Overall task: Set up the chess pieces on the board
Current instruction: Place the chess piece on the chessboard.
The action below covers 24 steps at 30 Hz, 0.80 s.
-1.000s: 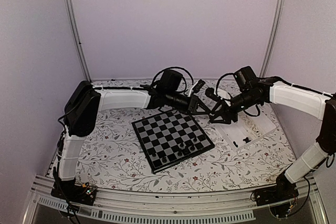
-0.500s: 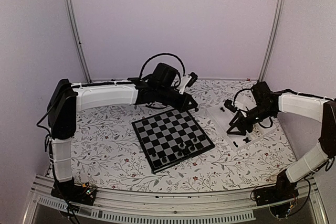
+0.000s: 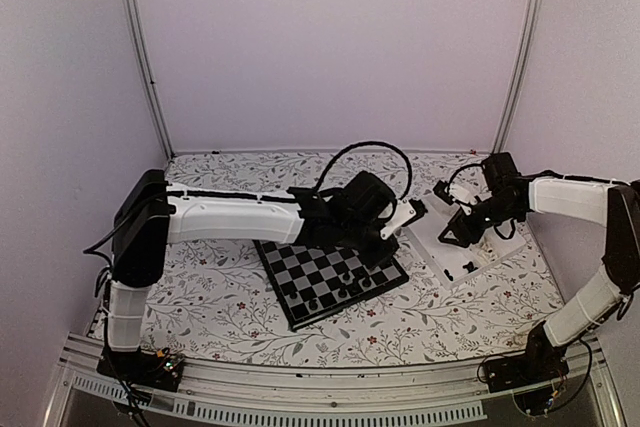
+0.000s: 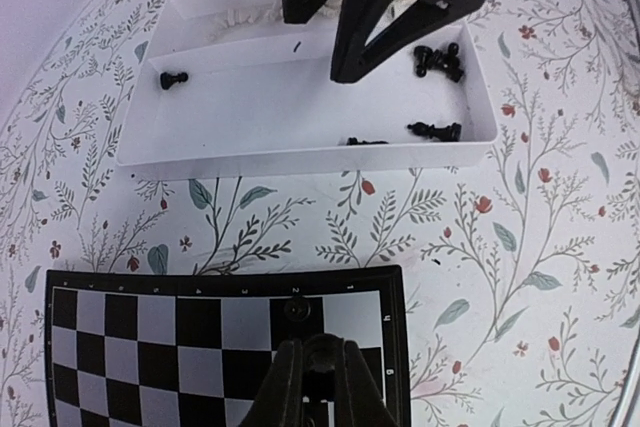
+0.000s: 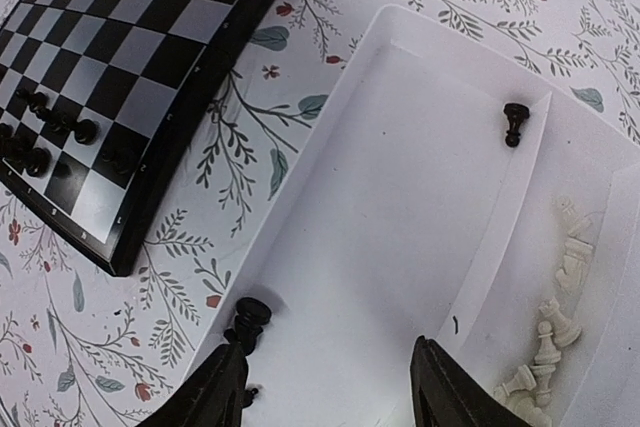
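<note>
- Black pieces stand in a small group on the board, towards its near right side.
- The left gripper hangs above the board's edge nearest the tray. The arm stretches across the far half of the board.
- In the left wrist view I see its fingers drawn close together with something dark and rounded between them. I cannot tell whether that is a piece, so I cannot say if they are clamped on anything.
- One edge piece sits on a black square in the board's outermost row, just ahead of those fingertips.
- The white tray lies just beyond that edge on the floral cloth, apart from the board.
- The right gripper hovers over the tray's large compartment with its fingers spread wide and only bare tray floor between them.
- A dark piece lies inside the tray by its wall, just beside the tip of one finger. I cannot tell if they touch.
- A lone pawn lies further off, close to the divider.
- White pieces lie heaped in the next compartment past the divider, off to the side of the right gripper.
- Two fallen pieces lie along the tray wall that faces the board.
</note>
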Each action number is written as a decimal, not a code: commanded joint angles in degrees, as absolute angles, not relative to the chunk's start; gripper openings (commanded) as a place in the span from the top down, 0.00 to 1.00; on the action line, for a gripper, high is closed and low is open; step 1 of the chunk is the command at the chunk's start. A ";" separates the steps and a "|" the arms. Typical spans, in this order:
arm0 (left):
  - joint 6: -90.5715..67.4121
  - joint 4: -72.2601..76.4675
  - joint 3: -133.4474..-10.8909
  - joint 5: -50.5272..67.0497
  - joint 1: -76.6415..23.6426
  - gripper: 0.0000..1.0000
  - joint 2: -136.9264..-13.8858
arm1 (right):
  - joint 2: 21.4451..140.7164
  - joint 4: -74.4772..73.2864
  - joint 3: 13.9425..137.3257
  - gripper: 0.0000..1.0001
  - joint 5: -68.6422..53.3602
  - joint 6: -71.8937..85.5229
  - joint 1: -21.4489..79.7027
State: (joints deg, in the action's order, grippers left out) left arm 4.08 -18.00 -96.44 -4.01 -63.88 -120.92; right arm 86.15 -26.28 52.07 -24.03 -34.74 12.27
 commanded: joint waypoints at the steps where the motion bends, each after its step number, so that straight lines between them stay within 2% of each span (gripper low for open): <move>1: 7.92 -19.22 -99.92 -7.55 -65.30 0.97 -124.24 | 88.03 -24.46 51.83 0.40 -19.13 -32.83 11.24; 24: 8.09 -23.75 -104.56 -5.19 -66.97 0.97 -131.04 | 90.69 -25.33 52.28 0.40 -18.30 -32.17 9.72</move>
